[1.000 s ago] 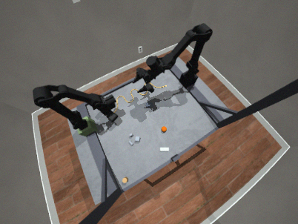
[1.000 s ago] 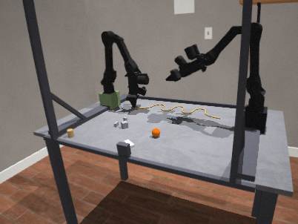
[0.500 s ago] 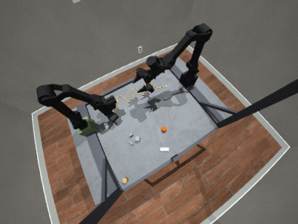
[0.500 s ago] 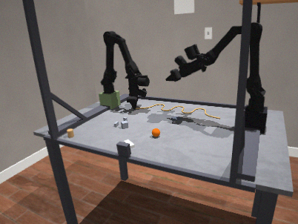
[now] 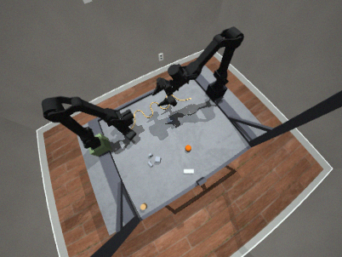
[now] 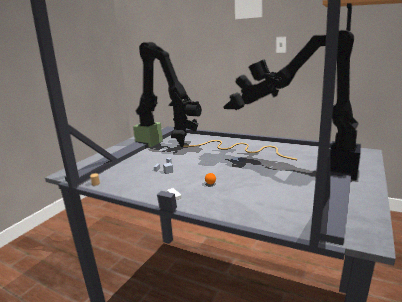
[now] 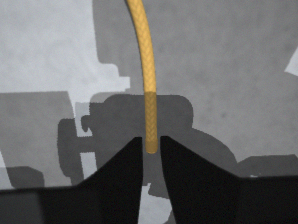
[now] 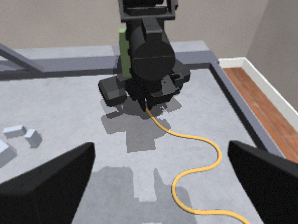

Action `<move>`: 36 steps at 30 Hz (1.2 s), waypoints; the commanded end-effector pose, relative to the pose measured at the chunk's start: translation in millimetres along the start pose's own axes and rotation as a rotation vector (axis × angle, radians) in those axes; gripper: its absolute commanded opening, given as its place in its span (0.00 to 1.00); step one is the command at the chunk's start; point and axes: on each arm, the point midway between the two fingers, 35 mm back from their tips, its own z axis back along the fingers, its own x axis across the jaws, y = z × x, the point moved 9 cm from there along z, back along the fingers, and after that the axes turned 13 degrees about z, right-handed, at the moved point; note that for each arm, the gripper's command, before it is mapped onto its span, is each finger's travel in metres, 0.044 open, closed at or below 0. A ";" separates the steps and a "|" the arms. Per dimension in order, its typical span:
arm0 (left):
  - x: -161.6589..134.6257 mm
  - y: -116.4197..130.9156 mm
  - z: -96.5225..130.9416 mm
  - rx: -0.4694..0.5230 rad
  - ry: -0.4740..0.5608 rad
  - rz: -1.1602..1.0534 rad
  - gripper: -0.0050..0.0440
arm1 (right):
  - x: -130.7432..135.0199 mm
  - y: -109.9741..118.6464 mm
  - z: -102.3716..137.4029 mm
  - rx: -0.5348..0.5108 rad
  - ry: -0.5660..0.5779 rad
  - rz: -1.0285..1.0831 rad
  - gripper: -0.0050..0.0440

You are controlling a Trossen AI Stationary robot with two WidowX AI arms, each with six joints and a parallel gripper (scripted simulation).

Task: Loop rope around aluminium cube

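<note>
The yellow rope (image 5: pixel 189 99) (image 6: pixel 296 159) (image 7: pixel 149 70) (image 8: pixel 219 155) lies in an open wavy line along the back. My left gripper (image 6: pixel 183 145) (image 7: pixel 151 143) is low at one rope end, its fingers nearly closed on either side of it, with a thin gap each side. My right gripper (image 6: pixel 229 105) (image 8: pixel 161 148) is open and empty, above the table. The aluminium cube (image 5: pixel 157 159) (image 6: pixel 168 169) (image 8: pixel 4 153) stands forward of the rope. One steel parallel (image 5: pixel 150 155) (image 6: pixel 168 160) (image 8: pixel 33 138) and the other (image 5: pixel 150 163) (image 6: pixel 157 167) (image 8: pixel 15 131) lie beside it, outside any loop.
An orange ball (image 5: pixel 188 148) (image 6: pixel 210 178), a white block (image 5: pixel 188 171) (image 6: pixel 174 191) and a tan cylinder (image 5: pixel 143 207) (image 6: pixel 95 179) are toward the front. A green block (image 5: pixel 99 145) (image 6: pixel 148 135) is at the left arm's base. Dark frame posts rise at the table's front.
</note>
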 end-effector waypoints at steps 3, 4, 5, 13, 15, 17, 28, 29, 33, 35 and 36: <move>-1.6 -2.0 2.9 -0.015 0.009 0.001 0.13 | -1.5 -10.8 3.4 -0.036 0.005 0.003 0.92; -1.6 -2.0 2.9 -0.015 0.009 0.001 0.12 | -1.5 -10.8 3.4 -0.036 0.005 0.003 0.92; -1.6 -2.0 2.9 -0.015 0.009 0.001 0.10 | -1.5 -10.8 3.4 -0.036 0.005 0.003 0.92; -0.8 -0.7 4.1 -0.015 0.009 0.004 0.10 | -1.5 -10.8 3.4 -0.036 0.005 0.003 0.92; -1.8 -2.4 6.6 -0.022 0.013 0.003 0.10 | -1.5 -10.8 3.4 -0.036 0.005 0.003 0.92; -3.4 -4.7 14.1 -0.029 0.018 0.003 0.10 | -1.5 -10.8 3.4 -0.036 0.005 0.003 0.92; -14.9 -5.5 43.0 -0.017 0.011 0.002 0.02 | -3.7 -11.3 -3.7 -0.009 -0.036 0.051 0.92; -20.3 -6.2 42.6 -0.017 0.012 0.002 0.00 | -4.2 -11.3 -5.9 0.003 -0.057 0.075 0.92; -36.6 -8.3 41.4 -0.017 0.013 0.002 0.00 | -5.8 -11.0 -11.5 0.034 -0.119 0.138 0.92; -58.7 -11.0 39.7 -0.018 0.017 0.002 0.00 | -7.8 -10.5 -17.7 0.065 -0.200 0.212 0.92; -70.2 -12.2 38.7 -0.018 0.018 0.002 0.00 | -9.0 -10.3 -20.6 0.077 -0.242 0.247 0.92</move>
